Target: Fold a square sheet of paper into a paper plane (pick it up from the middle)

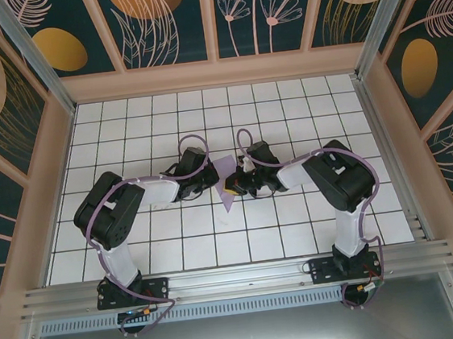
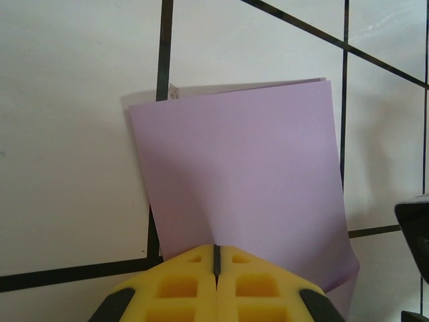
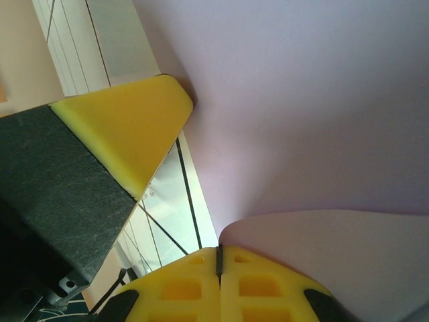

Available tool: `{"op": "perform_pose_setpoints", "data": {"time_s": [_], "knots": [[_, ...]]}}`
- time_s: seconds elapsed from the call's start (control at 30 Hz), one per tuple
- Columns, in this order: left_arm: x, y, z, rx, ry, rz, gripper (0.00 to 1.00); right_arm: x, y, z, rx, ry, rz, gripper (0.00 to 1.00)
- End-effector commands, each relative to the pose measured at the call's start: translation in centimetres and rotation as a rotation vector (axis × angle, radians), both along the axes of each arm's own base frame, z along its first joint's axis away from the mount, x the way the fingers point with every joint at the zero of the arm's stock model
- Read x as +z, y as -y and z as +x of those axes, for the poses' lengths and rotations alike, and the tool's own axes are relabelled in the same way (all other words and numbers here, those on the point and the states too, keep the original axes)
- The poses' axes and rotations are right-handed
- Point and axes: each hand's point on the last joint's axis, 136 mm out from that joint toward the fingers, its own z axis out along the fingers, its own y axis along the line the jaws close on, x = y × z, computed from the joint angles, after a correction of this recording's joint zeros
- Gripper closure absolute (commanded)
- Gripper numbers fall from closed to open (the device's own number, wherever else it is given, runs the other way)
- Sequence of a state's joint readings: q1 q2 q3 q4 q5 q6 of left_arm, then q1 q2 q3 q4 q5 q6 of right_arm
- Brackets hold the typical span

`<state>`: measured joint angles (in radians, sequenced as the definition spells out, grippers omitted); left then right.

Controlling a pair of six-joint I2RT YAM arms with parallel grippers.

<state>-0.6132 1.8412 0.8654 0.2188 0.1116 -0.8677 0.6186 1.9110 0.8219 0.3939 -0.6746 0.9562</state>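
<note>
Top external view is showing the left hand (image 1: 214,181) and the right hand (image 1: 236,188) meeting tip to tip over the tiled table (image 1: 298,235), the lavender sheet of paper (image 1: 227,198) standing between them. Both hands are sitting with yellow fingers (image 2: 181,285) pressed together. Folded double, the sheet is spreading just ahead of the left hand's tips and curling against the right hand's; whether either is pinching it is unclear.
</note>
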Motion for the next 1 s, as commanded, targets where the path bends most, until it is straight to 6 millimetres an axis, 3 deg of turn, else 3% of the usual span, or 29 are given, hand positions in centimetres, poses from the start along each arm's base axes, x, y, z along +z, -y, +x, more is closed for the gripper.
{"op": "perform_pose_setpoints", "data": {"time_s": [0.0, 0.3, 0.6, 0.97], "knots": [[-1.8, -0.4, -1.0, -0.018, -0.052, 0.022, 1.0, 0.1, -1.0, 0.4, 0.021, 0.029, 0.008, 1.0], [-1.8, -0.4, -1.3, -0.019, -0.056, 0.018, 1.0, -0.5, -0.4, 0.5, -0.001, 0.026, -0.031, 1.0], [-2.1, -0.6, -1.4, -0.012, -0.061, 0.022, 1.0, 0.7, 0.6, 0.8, -0.048, 0.068, -0.042, 1.0], [-2.0, -0.5, -1.3, -0.014, -0.058, 0.017, 1.0, -0.2, 0.7, 0.7, -0.047, 0.045, -0.057, 1.0]]}}
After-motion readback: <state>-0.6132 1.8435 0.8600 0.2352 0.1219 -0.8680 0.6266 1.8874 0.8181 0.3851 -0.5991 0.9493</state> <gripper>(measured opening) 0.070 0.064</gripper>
